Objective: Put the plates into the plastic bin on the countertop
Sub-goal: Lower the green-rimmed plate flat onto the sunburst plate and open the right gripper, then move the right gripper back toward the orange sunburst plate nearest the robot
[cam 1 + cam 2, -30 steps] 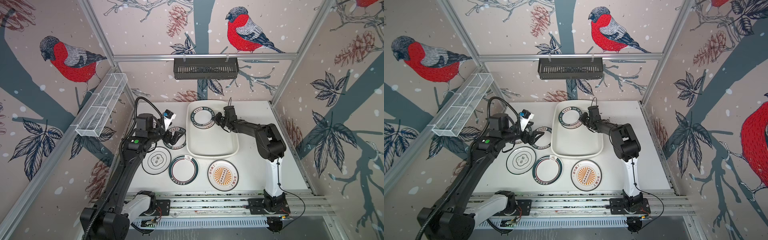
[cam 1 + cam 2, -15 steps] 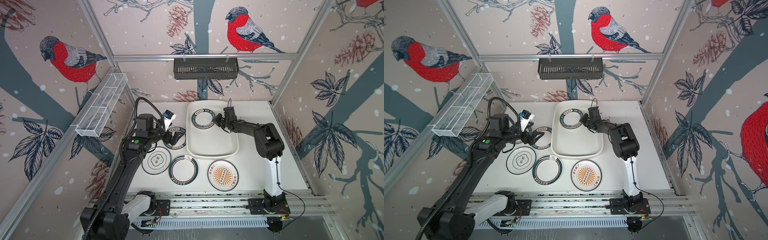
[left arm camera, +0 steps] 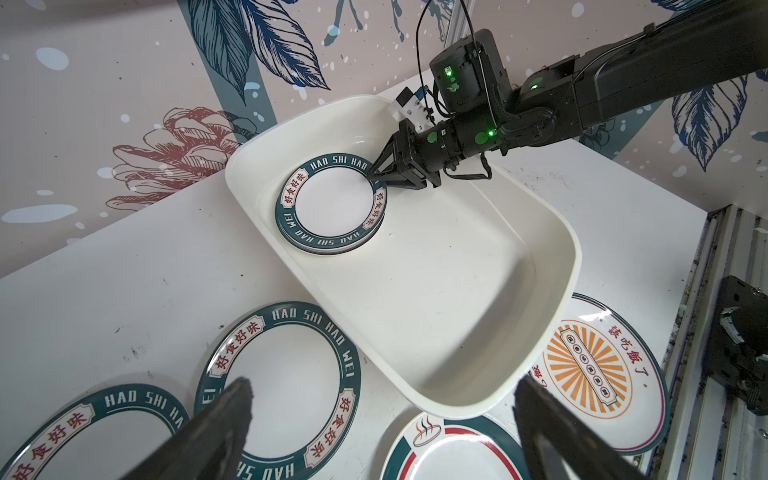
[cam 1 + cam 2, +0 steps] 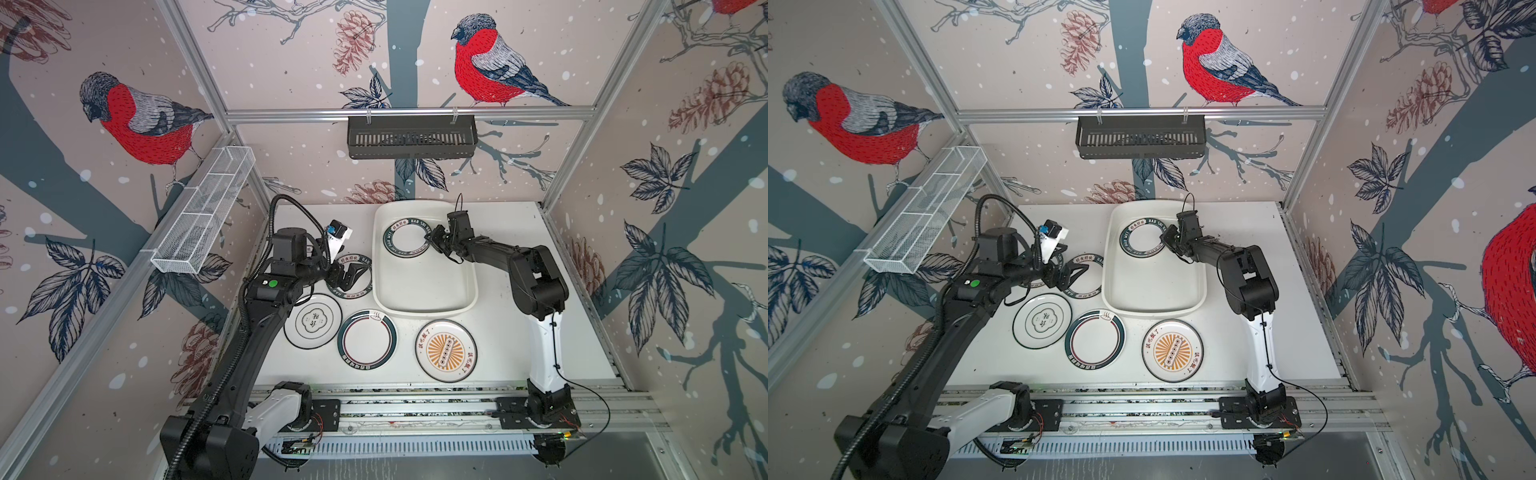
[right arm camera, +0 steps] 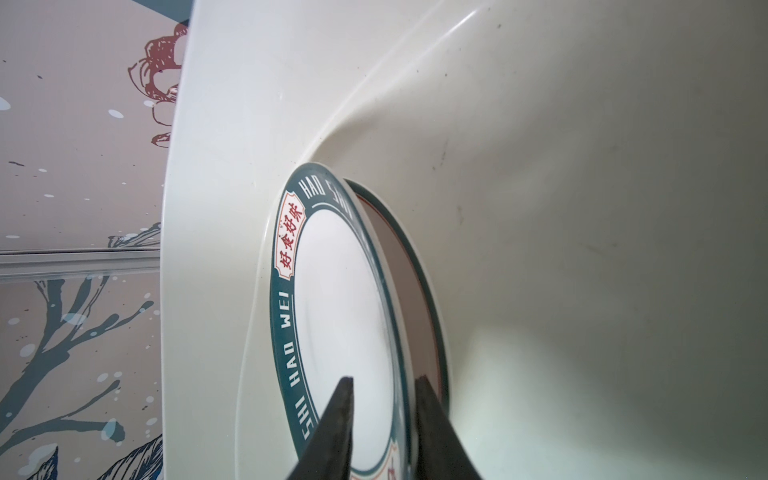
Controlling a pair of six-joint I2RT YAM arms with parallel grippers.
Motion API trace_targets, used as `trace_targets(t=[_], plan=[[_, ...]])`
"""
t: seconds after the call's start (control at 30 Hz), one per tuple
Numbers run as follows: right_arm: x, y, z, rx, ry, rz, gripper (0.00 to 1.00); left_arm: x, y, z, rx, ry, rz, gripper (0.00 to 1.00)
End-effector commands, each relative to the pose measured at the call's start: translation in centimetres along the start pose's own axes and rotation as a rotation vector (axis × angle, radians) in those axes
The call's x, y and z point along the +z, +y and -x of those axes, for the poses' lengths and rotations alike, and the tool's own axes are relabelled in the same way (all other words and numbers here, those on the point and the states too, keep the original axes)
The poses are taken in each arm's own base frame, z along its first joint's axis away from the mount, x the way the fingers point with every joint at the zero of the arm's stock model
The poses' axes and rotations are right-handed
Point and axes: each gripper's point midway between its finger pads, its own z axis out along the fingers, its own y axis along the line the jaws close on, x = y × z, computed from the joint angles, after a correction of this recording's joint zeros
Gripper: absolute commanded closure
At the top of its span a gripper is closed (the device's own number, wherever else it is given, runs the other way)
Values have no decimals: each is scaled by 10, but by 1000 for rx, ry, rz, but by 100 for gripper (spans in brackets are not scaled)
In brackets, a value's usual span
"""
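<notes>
Reading a top view, we place the left gripper (image 4: 353, 280), jaws wide, over the lettered plate (image 4: 354, 258) at centre-left, beside the plastic bin (image 4: 424, 311); the right gripper (image 4: 429, 239) straddles the rim of the binned plate (image 4: 405, 243), narrowly parted, grip unclear.

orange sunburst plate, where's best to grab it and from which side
The orange sunburst plate lies flat on the countertop, so only its rim offers a lip. Its far edge sits close to the plastic bin, so probably pinch the front edge, coming from the front.
</notes>
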Motion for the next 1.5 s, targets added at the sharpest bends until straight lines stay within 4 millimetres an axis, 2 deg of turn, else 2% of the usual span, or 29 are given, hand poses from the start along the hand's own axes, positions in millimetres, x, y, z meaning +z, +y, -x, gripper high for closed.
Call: trace_targets(t=[0.0, 0.3, 0.83, 1.0, 1.13, 1.27, 1.33, 1.47], plan=[[4, -3, -1, -23, 11, -24, 70, -2, -2, 5, 21, -14, -2, 3], [8, -9, -3, -39, 43, -75, 63, -4, -3, 5, 26, -19, -6, 3], [2, -9, 7, -84, 49, -142, 59, -5, -4, 7, 27, -25, -8, 3], [-5, 0, 9, -102, 41, -135, 59, -6, -3, 8, 30, -22, -3, 3], [-29, 26, 18, -155, 0, -105, 61, -4, -2, 10, 29, -17, -2, 3], [-81, 55, 21, -218, -70, -47, 62, -5, -1, 15, 36, -15, -1, 3], [-110, 62, 17, -244, -100, -19, 63, -6, 0, 16, 39, -17, 0, 3], [-169, 53, -5, -277, -138, 3, 64, -6, -1, 17, 36, -13, -5, 3]])
